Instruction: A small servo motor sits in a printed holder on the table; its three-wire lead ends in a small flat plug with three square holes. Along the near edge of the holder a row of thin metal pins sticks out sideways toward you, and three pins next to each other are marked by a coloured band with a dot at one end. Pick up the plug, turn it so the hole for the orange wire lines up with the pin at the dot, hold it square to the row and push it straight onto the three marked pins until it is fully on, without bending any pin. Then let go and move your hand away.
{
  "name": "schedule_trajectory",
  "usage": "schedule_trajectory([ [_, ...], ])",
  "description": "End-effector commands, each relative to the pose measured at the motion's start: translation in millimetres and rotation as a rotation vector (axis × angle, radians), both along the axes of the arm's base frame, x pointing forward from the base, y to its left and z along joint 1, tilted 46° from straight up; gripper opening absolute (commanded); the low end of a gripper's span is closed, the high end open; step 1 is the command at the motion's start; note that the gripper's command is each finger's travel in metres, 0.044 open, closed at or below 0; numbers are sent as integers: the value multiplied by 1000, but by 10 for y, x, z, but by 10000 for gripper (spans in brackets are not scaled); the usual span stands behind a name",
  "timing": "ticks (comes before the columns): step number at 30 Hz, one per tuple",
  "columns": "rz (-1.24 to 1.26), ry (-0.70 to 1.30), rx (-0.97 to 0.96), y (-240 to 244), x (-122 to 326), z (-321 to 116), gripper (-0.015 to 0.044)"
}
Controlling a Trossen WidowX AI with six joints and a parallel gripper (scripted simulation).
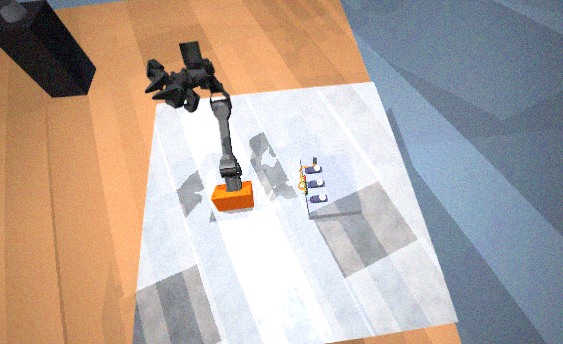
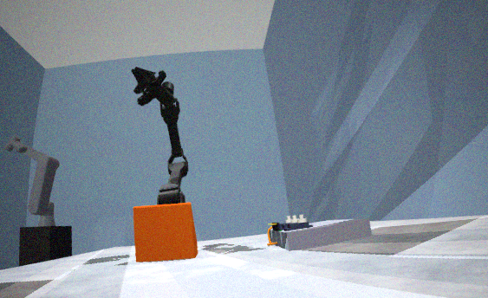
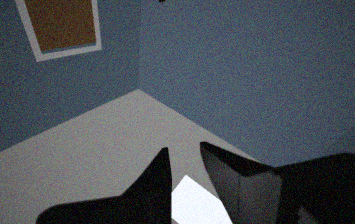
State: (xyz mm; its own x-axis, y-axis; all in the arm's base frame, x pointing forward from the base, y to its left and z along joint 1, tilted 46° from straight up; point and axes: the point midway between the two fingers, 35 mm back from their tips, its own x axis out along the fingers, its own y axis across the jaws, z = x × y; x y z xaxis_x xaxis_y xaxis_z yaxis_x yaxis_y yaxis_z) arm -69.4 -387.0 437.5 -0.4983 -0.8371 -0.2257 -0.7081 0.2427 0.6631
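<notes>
The pale holder block (image 1: 343, 182) (image 2: 330, 234) lies on the table to the right of the arm's base. Several dark blue parts with white tops sit along its left side, one of them a servo (image 1: 319, 198). An orange-yellow lead (image 1: 302, 186) (image 2: 270, 236) hangs in loops at the block's left edge. The plug, pins, coloured band and dot are too small to make out. My gripper (image 1: 151, 95) (image 2: 133, 72) (image 3: 184, 150) is raised high, far to the left of the holder, pointing away from it. Its fingers are partly apart with nothing between them.
My arm stands on an orange base block (image 1: 233, 199) (image 2: 165, 234). Another arm (image 2: 44, 182) stands on a black pedestal (image 1: 51, 55) (image 2: 44, 244) at the far left. A pale mat (image 1: 261, 295) lies under the base and holder. The wrist view shows walls, ceiling and a framed panel (image 3: 63, 25).
</notes>
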Motion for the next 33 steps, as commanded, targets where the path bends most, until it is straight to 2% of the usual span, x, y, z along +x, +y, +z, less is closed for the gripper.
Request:
schedule_trajectory([
  [1, 95, 70, 31, -16, 237, -31, 115],
  [17, 498, 426, 109, 90, 1287, -173, 115],
  [33, 866, 823, 51, 491, 2267, -319, 115],
])
